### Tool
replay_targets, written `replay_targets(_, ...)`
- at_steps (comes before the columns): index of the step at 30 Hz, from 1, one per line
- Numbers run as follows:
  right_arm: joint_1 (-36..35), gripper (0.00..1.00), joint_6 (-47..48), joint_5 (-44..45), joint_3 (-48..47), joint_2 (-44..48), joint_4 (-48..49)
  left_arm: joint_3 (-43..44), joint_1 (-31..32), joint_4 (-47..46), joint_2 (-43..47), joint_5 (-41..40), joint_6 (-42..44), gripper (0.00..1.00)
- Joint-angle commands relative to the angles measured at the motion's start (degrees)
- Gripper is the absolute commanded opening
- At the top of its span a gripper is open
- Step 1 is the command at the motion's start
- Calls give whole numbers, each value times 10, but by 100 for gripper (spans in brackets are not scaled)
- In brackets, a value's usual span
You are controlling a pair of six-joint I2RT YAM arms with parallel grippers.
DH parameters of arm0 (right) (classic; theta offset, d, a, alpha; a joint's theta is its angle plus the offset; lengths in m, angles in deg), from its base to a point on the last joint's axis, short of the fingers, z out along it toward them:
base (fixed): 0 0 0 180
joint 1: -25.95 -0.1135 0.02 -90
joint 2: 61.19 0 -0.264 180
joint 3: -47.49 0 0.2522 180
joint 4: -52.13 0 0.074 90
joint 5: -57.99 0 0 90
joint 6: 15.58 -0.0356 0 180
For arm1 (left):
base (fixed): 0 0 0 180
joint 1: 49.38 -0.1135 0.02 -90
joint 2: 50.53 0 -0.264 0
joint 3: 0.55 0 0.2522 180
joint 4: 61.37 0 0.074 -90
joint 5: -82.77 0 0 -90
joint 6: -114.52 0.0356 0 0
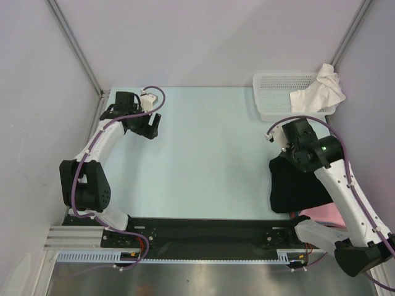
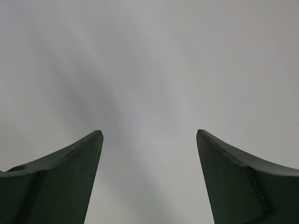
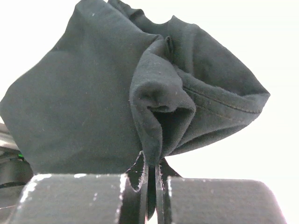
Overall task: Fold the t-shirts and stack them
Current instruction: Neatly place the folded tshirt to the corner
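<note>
Right wrist view: right gripper (image 3: 152, 177) pinched tight on a fold of the black t-shirt (image 3: 88, 102), cloth bunched above it. Left gripper (image 2: 149, 140) spread wide, holding nothing. White t-shirt (image 1: 321, 92) drapes over the basket (image 1: 278, 83) rim; pink t-shirt (image 1: 327, 216) lies partly under the black one.

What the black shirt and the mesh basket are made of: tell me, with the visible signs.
The black shirt, pinched in the right gripper, looks like soft matte knit cloth: it bunches in loose folds, with a stitched hem and pale lint specks. The basket is likely moulded white plastic: a stiff, regular mesh wall; its gloss is too small to judge.
</note>
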Motion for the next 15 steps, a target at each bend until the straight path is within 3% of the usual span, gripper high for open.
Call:
replay_targets(1,14,0,85,-12,-42,45,-111,27,-6,-14,12,-3,11,87)
replay_targets(9,48,0,95,-26,-48,77,-112,45,-7,-4,5,-5,14,87)
replay_targets(15,98,0,180,73,87,111,-87,47,-7,-7,5,3,13,86)
